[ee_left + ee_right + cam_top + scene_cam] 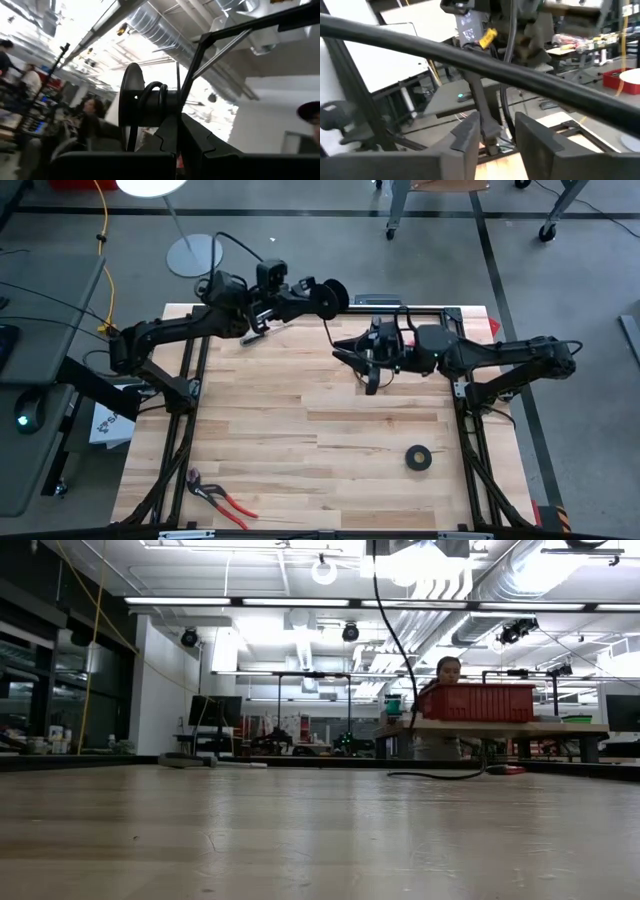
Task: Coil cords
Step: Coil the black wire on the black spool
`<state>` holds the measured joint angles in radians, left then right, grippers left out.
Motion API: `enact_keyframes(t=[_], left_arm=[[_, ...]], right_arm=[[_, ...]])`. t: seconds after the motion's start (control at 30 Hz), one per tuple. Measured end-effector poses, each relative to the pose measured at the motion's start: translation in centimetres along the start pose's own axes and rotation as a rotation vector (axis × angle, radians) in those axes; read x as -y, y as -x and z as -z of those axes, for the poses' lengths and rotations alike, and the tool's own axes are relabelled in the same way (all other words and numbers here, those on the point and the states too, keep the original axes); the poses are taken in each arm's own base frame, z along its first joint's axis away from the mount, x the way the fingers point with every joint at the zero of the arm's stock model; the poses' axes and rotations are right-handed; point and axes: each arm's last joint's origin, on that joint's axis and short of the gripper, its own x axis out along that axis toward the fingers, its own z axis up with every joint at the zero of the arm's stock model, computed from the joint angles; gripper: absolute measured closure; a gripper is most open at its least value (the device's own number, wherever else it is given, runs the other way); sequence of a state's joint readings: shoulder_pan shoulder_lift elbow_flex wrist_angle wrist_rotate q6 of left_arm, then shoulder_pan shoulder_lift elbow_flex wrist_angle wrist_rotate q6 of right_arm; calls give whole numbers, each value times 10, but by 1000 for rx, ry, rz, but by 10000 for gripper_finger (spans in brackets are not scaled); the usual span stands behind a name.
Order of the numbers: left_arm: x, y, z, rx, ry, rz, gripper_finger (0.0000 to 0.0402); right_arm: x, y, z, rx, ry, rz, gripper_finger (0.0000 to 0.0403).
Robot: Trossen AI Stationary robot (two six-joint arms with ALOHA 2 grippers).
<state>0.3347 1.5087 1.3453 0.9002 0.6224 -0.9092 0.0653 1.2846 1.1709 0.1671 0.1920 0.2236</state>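
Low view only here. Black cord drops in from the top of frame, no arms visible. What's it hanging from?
Observer: A reel held in the air by the shut left hand, at the table edge that is topmost in the high view. Loops of cord are wound on it.
Operator: Right hand?
Observer: The right hand is open, just right of the reel, close to the hanging cord.
Operator: Anything else on the table?
Observer: A black tape roll on the right arm's side and red-handled pliers on the left arm's side, both toward the high view's bottom edge.
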Motion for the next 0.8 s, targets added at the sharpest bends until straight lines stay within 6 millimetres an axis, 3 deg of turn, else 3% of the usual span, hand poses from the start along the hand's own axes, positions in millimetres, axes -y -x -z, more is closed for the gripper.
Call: enact_keyframes(t=[0.37, 0.6, 0.8], left_arm=[[14, 3, -6, -44, -124, -81, 401], [14, 3, -5, -49, -88, -89, 401], [13, 3, -5, -49, -83, -97, 401]], right_arm=[[3, 0, 11, -91, 133, 111, 256], [10, -8, 24, -164, 345, 249, 256], [-10, -2, 18, -103, 501, 179, 256]])
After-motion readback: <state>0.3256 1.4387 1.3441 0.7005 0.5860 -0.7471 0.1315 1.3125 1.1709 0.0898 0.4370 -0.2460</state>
